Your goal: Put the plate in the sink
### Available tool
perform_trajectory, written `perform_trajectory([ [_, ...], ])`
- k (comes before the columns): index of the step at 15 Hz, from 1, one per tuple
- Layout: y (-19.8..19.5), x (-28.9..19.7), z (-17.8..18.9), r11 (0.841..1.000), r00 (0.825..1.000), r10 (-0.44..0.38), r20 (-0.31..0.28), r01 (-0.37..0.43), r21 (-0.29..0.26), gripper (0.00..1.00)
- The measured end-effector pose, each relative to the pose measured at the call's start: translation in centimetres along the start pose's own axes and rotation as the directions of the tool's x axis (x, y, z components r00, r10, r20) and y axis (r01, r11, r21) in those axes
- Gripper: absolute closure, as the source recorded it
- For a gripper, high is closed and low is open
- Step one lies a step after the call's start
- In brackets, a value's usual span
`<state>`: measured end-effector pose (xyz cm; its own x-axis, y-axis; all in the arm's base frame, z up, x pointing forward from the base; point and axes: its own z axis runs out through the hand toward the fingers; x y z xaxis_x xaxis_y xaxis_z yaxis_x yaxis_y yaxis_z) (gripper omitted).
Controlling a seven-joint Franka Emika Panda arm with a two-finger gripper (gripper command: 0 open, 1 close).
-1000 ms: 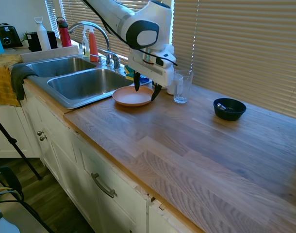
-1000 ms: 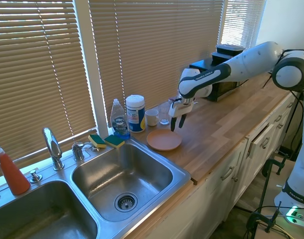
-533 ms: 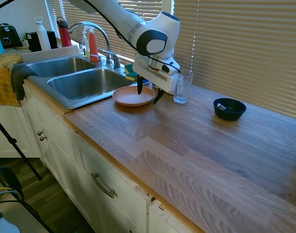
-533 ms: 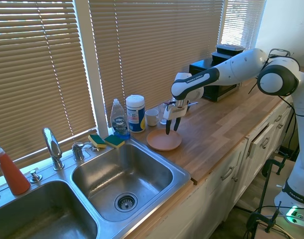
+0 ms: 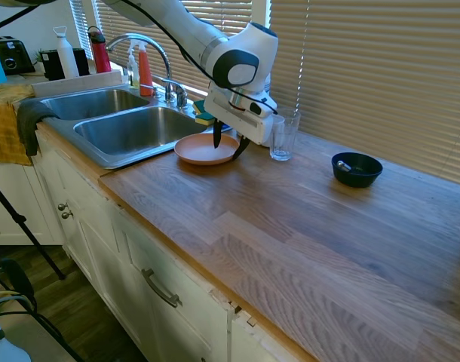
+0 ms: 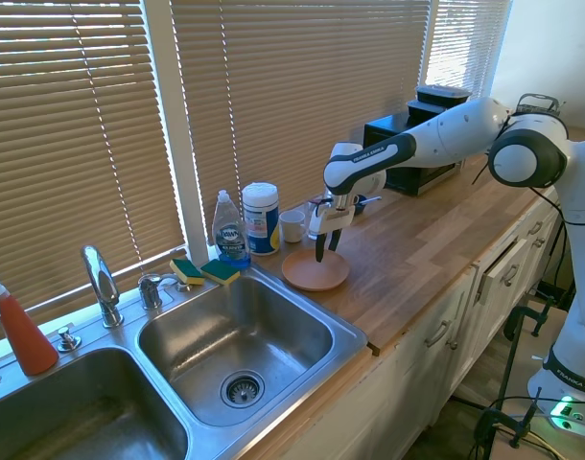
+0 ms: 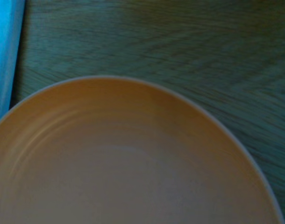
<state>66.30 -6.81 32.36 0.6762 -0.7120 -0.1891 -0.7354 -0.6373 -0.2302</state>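
Observation:
The salmon-pink plate (image 5: 203, 150) (image 6: 312, 273) lies flat on the wooden counter, right beside the sink (image 5: 102, 155) (image 6: 354, 336). My gripper (image 5: 228, 141) (image 6: 325, 247) points down at the plate's rim on the side away from the sink. It is open, with one finger over the plate's inside and the other outside the rim, and it holds nothing. The wrist view is filled by the plate (image 7: 128, 168) seen from close above, with counter wood around it.
A clear glass (image 5: 283, 134) and a white mug (image 6: 292, 226) stand just behind the plate. A dark blue bowl (image 5: 357, 169) sits further along the counter. Sponges (image 6: 206, 271), a dish soap bottle (image 6: 231, 230), a wipes canister (image 6: 261, 218) and the faucet (image 6: 102, 285) line the sink's back.
My gripper has come down and shifted toward the sink, from above the plate's far side to straddling its rim. The plate has not moved.

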Motion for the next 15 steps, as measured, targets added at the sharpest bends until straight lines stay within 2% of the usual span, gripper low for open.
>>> perform_trajectory([
  [11,0.6,1.4,1.0,0.999,0.999,-0.037,0.036,0.036,0.020,1.00],
  [15,1.2,1.8,0.8,0.995,0.995,-0.074,0.063,0.070,0.067,1.00],
])
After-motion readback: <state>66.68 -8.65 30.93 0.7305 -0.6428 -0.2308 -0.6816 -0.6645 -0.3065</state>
